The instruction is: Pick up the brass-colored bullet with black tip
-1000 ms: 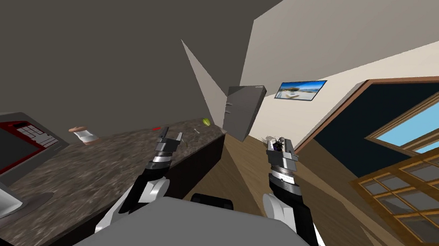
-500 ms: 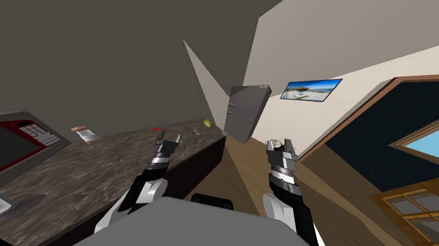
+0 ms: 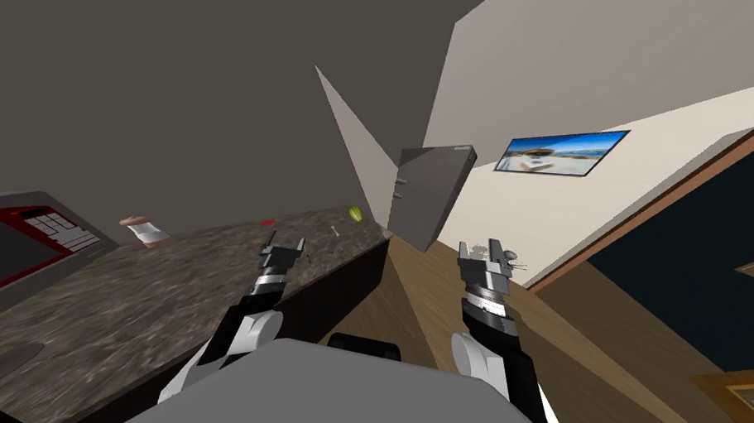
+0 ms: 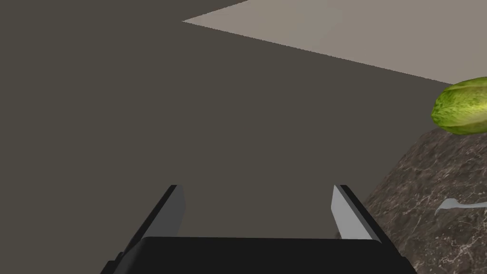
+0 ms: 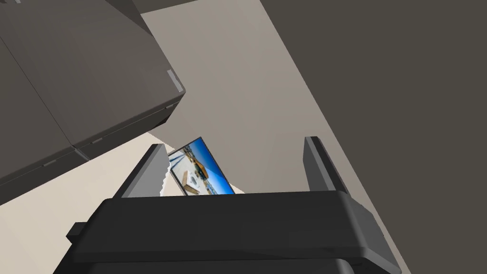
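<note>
A dark speckled stone counter [image 3: 154,289] runs along my left. Near its far end lie a small red thing [image 3: 267,222], a thin pale grey thing [image 3: 335,230] and a green leafy vegetable [image 3: 356,213]. None of them reads as brass with a black tip. My left gripper [image 3: 283,246] hovers open over the counter, short of those items. In its wrist view the left gripper [image 4: 257,188] holds nothing and faces a dark grey wall, with the vegetable [image 4: 461,112] and the pale thing [image 4: 459,205] off to one side. My right gripper [image 3: 480,249] is open above the wooden floor.
A pinkish-capped white jar [image 3: 143,231] stands on the counter near a grey appliance with red trim [image 3: 8,237]. A tall grey fridge [image 3: 426,193] closes off the counter's far end. A brown-framed doorway [image 3: 697,244] lies to the right.
I have moved forward, so the wall picture, doorway and window slid right. My left gripper has shifted slightly lower and left over the counter. Both grippers stay open.
</note>
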Controlling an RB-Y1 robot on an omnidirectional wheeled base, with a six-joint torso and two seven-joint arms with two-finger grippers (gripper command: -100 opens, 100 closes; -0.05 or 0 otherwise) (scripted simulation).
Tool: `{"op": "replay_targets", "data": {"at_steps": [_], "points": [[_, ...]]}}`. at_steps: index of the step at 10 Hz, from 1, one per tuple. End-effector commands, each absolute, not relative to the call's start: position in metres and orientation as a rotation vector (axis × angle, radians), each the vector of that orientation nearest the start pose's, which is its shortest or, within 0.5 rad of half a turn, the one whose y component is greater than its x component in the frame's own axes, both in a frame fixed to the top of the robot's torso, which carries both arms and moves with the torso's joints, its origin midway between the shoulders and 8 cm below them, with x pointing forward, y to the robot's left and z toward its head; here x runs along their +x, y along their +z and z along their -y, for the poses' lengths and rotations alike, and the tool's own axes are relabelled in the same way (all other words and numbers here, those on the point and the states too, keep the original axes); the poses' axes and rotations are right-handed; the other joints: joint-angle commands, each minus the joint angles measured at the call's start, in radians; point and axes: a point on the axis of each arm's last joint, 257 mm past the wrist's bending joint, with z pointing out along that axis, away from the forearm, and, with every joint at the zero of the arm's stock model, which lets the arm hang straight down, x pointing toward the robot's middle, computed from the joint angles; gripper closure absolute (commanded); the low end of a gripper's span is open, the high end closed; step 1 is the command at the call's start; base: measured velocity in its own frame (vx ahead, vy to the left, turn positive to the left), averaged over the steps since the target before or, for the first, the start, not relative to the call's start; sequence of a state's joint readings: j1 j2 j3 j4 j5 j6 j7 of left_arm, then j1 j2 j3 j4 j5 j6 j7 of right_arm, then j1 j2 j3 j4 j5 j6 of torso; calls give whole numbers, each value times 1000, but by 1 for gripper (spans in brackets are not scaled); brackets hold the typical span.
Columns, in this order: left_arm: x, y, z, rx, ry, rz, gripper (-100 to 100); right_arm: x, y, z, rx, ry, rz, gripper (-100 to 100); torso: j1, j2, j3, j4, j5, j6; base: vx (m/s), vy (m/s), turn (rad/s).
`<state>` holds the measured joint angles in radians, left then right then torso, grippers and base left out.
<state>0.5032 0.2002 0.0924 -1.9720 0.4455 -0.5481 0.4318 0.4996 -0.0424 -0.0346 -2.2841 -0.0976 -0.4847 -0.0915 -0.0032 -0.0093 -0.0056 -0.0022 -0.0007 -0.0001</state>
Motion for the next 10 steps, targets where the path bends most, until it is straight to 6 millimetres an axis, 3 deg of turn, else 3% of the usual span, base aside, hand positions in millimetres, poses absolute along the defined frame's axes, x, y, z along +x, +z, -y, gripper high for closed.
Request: {"op": "replay_targets", "data": {"at_steps": [1, 5, 6, 10], "points": [[360, -115, -400, -1271, -1733, -332, -100, 343, 25, 298, 727, 1414, -565, 0, 0, 0, 0, 0, 0, 0, 134, -74, 107], [352, -159, -437, -1436, -1768, -144, -100, 343, 25, 298, 727, 1414, -565, 0, -1, 0, 0, 0, 0, 0, 133, -92, 114], [352, -159, -438, -1440, -1770, -135, -100, 343, 25, 298, 727, 1414, -565, 0, 0, 0, 0, 0, 0, 0, 87, -60, 40], [337, -202, -469, -1575, -1783, 81, -100, 343, 25, 298, 727, 1414, -565, 0, 0, 1, 1, 0, 0, 0, 99, -68, 92]]}}
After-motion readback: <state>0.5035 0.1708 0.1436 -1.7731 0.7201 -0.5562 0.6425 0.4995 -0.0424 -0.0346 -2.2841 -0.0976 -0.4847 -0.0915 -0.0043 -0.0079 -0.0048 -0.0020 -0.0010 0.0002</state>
